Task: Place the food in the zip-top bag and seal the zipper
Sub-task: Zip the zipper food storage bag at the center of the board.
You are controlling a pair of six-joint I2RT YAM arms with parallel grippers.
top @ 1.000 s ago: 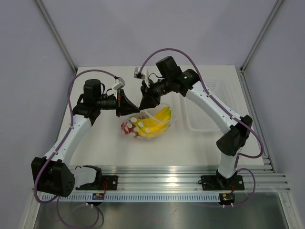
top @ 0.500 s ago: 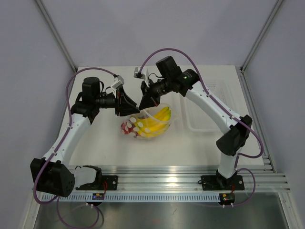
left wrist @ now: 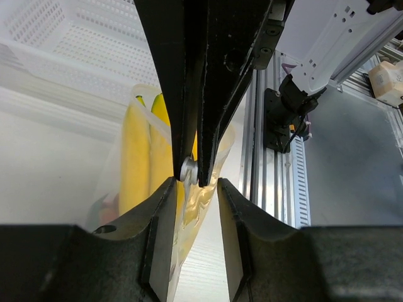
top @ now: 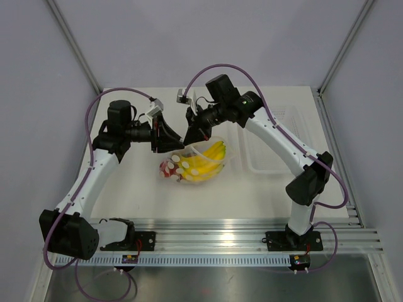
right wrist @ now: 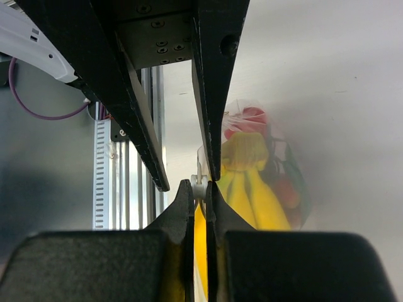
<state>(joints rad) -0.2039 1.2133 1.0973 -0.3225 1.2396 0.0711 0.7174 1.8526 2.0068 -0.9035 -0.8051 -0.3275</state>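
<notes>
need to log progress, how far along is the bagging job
Done: the bananas and strawberries are inside the bag. In hand: the right end effector pinches the bag's zipper edge; the left end effector straddles it, open. Left, apparently: pressing it shut.

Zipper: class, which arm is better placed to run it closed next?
Right, probably: the right hand is shut on the zipper, while the left hand stands open astride the edge of the bag, gripping nothing.

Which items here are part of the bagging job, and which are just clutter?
Job: zip-top bag, bananas and strawberries inside it, right gripper shut on its top edge, left gripper open at that edge.
Lying about: clear tray, right of the bag.
</notes>
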